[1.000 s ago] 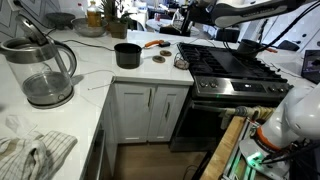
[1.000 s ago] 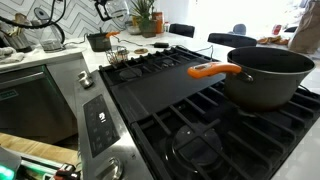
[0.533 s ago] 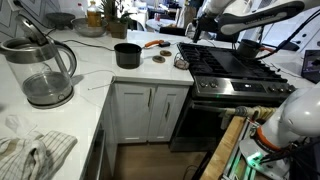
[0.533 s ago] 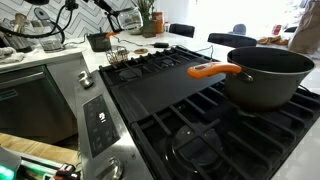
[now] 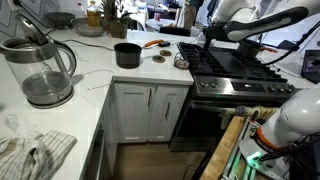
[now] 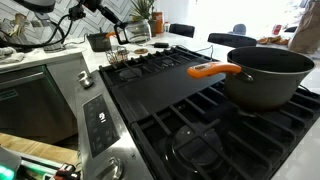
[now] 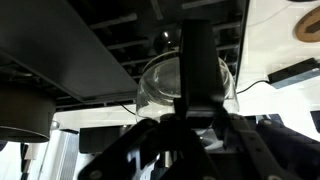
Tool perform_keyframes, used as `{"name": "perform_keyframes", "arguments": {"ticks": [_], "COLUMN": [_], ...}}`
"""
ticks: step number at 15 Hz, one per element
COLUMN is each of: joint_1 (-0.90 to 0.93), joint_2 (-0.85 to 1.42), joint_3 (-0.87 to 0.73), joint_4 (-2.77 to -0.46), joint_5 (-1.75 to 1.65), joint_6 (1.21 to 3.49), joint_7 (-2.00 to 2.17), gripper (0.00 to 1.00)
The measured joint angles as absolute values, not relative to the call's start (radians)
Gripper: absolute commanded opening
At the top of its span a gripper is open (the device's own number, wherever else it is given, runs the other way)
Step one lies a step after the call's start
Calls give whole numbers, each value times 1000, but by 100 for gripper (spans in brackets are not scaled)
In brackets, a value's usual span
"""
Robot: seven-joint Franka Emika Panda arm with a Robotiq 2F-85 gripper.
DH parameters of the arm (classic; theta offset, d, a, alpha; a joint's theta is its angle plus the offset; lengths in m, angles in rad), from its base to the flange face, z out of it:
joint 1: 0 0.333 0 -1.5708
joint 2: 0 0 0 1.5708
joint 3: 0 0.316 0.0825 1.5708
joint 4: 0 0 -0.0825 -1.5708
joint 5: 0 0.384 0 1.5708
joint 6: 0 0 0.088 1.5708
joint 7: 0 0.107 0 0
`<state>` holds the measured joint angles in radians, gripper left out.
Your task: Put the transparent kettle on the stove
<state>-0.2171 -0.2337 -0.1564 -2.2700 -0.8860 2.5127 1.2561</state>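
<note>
In the wrist view the transparent kettle (image 7: 185, 85), a small clear glass body with a dark handle, hangs in my gripper (image 7: 185, 125). The jaws are shut on that handle. Below the kettle lies the left edge of the stove (image 7: 90, 50), black grates on one side and white counter on the other. In both exterior views the arm reaches down over the stove's (image 5: 235, 70) back corner by the counter, with the gripper (image 5: 206, 38) low above the grates (image 6: 170, 90). The kettle is too small there to make out clearly.
A grey pot with an orange handle (image 6: 265, 75) takes up one burner. On the counter stand a black pot (image 5: 127, 55), a large electric kettle (image 5: 40, 70), a wooden disc (image 5: 158, 58) and a crumpled cloth (image 5: 35, 155).
The arm has swung in from the upper edge of the view and come down toward the stove's counter-side back corner. The gripper has stayed shut.
</note>
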Motion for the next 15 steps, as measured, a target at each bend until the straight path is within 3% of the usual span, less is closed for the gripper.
{"name": "perform_keyframes", "arguments": {"ticks": [15], "joint_1": [-263], "joint_2": [-420], "joint_3": [-155], "joint_4": [-2546], "joint_5": [-826], "joint_6": [2524], "joint_7": [1301], "gripper": [7]}}
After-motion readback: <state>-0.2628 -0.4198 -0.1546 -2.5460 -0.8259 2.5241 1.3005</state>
